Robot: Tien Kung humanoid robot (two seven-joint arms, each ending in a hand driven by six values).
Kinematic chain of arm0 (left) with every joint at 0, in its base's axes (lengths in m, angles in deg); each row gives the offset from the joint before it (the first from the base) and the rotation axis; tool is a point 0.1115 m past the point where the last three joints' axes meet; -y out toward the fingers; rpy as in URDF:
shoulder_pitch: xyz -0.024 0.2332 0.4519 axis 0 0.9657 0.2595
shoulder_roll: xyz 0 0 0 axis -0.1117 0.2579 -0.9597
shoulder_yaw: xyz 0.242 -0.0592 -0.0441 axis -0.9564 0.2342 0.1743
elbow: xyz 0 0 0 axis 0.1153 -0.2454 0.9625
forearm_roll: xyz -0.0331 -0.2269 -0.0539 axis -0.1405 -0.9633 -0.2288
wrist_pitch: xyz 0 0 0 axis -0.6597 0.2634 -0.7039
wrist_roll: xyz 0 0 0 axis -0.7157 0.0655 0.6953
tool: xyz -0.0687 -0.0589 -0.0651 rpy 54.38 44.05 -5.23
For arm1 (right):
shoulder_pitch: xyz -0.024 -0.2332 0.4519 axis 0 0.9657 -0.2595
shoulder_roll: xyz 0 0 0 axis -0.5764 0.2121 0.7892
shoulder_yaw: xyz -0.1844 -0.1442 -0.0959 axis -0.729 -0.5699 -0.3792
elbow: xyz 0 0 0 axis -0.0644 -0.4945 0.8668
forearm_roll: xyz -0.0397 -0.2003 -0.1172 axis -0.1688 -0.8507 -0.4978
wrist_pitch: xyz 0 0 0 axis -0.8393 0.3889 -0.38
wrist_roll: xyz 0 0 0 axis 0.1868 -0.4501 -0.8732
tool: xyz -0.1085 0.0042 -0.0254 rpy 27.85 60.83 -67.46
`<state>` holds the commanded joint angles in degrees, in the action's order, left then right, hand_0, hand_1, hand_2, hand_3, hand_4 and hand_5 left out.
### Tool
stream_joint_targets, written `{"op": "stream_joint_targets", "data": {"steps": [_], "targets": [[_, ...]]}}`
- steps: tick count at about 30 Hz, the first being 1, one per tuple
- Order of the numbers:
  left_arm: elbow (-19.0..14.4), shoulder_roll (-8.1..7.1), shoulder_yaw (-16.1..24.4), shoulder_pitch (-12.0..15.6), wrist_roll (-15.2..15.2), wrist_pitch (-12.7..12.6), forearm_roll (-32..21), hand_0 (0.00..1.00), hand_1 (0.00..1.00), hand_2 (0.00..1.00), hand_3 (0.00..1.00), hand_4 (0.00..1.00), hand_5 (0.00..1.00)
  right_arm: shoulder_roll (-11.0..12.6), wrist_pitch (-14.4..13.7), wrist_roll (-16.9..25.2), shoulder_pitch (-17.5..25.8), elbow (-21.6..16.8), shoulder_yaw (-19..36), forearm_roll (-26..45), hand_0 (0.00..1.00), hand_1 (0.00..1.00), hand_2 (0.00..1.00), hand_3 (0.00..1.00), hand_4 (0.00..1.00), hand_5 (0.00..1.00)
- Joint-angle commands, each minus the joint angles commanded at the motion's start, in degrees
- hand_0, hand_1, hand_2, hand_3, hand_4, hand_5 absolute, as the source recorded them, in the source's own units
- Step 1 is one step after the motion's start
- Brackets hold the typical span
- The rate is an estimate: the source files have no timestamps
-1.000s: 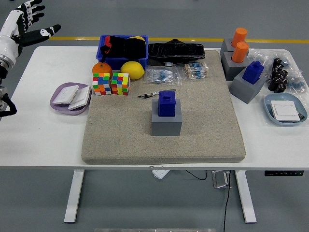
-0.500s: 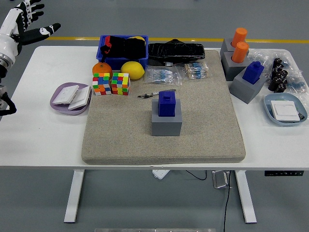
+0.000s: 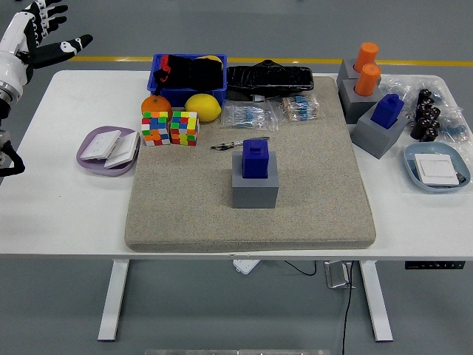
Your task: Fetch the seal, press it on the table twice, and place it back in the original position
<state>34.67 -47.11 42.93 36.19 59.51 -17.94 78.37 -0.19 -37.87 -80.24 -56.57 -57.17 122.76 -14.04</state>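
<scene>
A blue seal [image 3: 256, 158] stands upright in a grey block holder [image 3: 254, 189] in the middle of a beige stone mat [image 3: 185, 214]. My left hand [image 3: 41, 33] is raised at the top left corner, beyond the table's far left edge, with its fingers spread and holding nothing. It is far from the seal. My right hand does not show.
A second blue seal [image 3: 386, 110] in a grey holder and two orange seals [image 3: 366, 66] stand at the right. Two puzzle cubes [image 3: 170, 128], a lemon [image 3: 202, 107], an orange, a blue bin [image 3: 186, 75], a purple dish [image 3: 108, 150] and a blue dish [image 3: 437, 168] lie around.
</scene>
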Motion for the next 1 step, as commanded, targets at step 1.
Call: {"op": "stream_joint_targets", "data": {"steps": [1], "targets": [[0.0, -0.03, 0.0, 0.0, 0.0, 0.0, 0.0, 0.901, 0.868, 0.883, 0.905, 0.901, 0.177, 0.0, 0.0, 0.0, 0.0, 0.0, 0.0, 0.0, 0.850, 0.772, 0.774, 0.743, 0.816, 0.516]]}}
